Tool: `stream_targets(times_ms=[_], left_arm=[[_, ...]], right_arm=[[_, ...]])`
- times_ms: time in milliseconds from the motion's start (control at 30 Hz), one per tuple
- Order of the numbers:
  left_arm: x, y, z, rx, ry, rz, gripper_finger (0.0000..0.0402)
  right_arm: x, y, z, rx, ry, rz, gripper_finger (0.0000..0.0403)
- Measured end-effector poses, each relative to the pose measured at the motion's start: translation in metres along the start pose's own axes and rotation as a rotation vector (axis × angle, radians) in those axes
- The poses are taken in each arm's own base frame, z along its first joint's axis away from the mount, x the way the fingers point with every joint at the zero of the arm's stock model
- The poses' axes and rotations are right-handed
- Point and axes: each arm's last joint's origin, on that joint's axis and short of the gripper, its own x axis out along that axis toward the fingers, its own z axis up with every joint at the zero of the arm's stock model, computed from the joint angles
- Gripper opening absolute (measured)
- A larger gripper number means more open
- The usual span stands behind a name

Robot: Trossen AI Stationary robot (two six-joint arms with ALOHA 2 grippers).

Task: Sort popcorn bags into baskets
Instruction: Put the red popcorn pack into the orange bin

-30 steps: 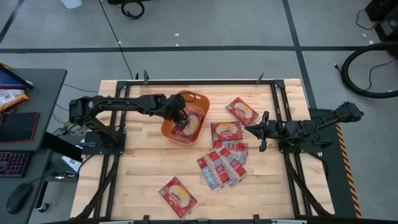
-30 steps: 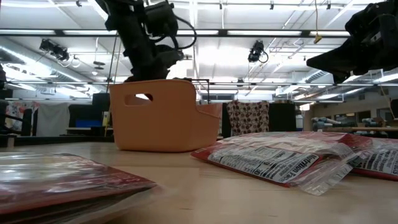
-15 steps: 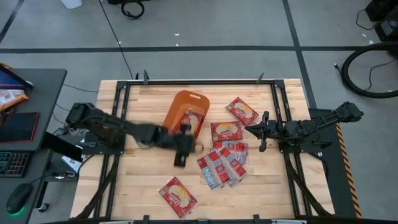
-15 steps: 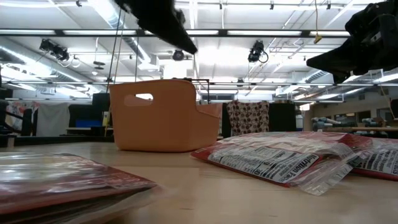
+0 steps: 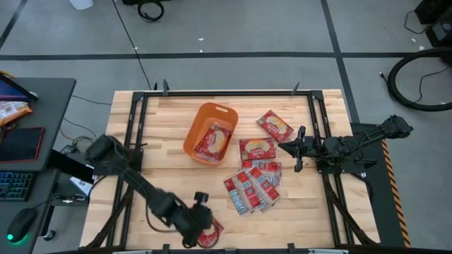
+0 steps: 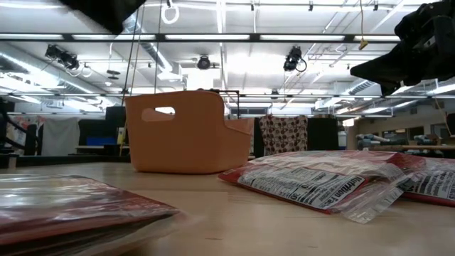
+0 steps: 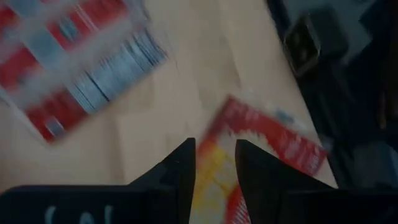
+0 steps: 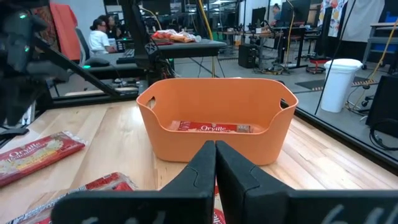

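Observation:
The orange basket (image 5: 210, 132) stands on the table's far middle, also in the low view (image 6: 188, 131) and the right wrist view (image 8: 214, 118). One red packet (image 5: 214, 140) lies inside it. My left gripper (image 5: 197, 227) is open, above a squarish red packet with a yellow centre (image 7: 261, 143) that lies flat by the table's near edge (image 5: 212, 231). Several narrow red-and-white packets (image 5: 253, 187) lie fanned in the middle. Two squarish packets (image 5: 258, 148) (image 5: 275, 125) lie right of the basket. My right gripper (image 5: 296, 149) waits at the right, shut (image 8: 216, 149).
The dark frame rails (image 5: 314, 120) run along the table's sides. Bare wood (image 5: 162, 180) lies between the basket and the near-edge packet. In the low view the packets (image 6: 320, 178) lie right of the basket and one packet (image 6: 71, 206) lies close at the left.
My left arm has swung out of the basket and toward the table's near edge, passing the basket's near side, and now stands over the near-edge packet. A red packet stays lying in the basket where the gripper was. The right arm has kept still.

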Motion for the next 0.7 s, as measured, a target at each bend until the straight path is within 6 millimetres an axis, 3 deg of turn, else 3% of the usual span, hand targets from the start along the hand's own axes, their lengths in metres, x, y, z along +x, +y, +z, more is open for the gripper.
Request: stream_targets(times_ms=[367,500,700], left_arm=[[0.019,-0.053,-0.006,-0.050,0.292,-0.154,0.0131],[0.022,-0.057,-0.012,-0.113,0.356,-0.153,0.0174],[0.025,-0.058,-0.023,-0.011,0.380,-0.047,0.0213]], right_arm=[[0.000,0.000,0.000,0.000,0.001,0.000,0.0016],[0.000,0.000,0.000,0.000,0.000,0.000,0.0016],[0.000,0.000,0.000,-0.001,0.002,0.000,0.0016]])
